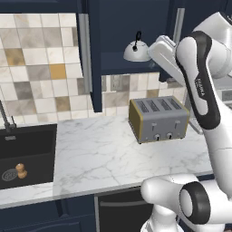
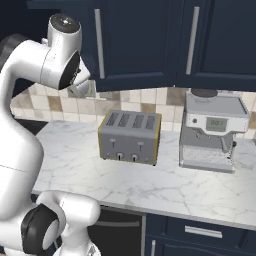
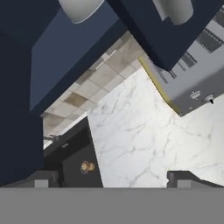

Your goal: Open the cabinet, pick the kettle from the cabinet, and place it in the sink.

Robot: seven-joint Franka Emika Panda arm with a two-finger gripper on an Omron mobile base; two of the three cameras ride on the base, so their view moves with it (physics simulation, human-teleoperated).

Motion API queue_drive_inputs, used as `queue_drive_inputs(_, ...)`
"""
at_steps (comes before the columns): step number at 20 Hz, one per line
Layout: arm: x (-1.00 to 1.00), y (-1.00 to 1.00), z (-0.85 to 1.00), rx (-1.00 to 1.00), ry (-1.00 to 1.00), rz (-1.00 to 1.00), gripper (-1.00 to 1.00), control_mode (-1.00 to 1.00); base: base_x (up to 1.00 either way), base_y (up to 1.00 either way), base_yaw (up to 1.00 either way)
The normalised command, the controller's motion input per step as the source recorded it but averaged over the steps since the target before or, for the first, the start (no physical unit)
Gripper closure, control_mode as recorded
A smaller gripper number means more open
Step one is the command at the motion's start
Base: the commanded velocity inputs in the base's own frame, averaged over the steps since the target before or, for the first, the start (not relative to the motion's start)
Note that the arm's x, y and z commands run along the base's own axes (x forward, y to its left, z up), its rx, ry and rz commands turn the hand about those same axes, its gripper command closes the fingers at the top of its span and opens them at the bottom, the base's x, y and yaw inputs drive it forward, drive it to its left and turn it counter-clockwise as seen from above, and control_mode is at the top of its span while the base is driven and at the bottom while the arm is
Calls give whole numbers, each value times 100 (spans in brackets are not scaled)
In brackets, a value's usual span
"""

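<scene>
The cabinet (image 1: 96, 54) stands open, its left door swung out edge-on with a silver bar handle (image 1: 84, 50). On its shelf sits the kettle (image 1: 136, 50), a silver dome with a black arched handle. My white hand (image 1: 161, 50) hovers just right of the kettle, level with it. In the hand view my gripper (image 3: 113, 179) is open, fingertips (image 3: 41, 179) wide apart with nothing between them, looking down at the counter. The black sink (image 1: 31, 136) lies at the far left, with a round drain (image 1: 10, 174) and dark faucet (image 1: 5, 118). It also shows as the sink (image 3: 72, 153) in the hand view.
A silver four-slot toaster (image 1: 158, 118) stands on the marble counter (image 1: 99, 154) below the open cabinet. A coffee machine (image 2: 212, 131) sits to its right. A small brown object (image 1: 21, 171) lies in the basin. An open navy door hangs above the toaster.
</scene>
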Motion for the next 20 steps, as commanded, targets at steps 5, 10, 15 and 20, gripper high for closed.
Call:
queue_drive_inputs(5,34,29,0,6,0,-14,-100,-100,0,0,0)
queue_drive_inputs(10,35,24,0,4,0,-16,-100,-100,0,0,0)
queue_drive_inputs(15,35,14,0,6,0,-14,-100,-100,0,0,0)
queue_drive_inputs(20,31,4,0,6,-1,-17,-100,-100,0,0,0)
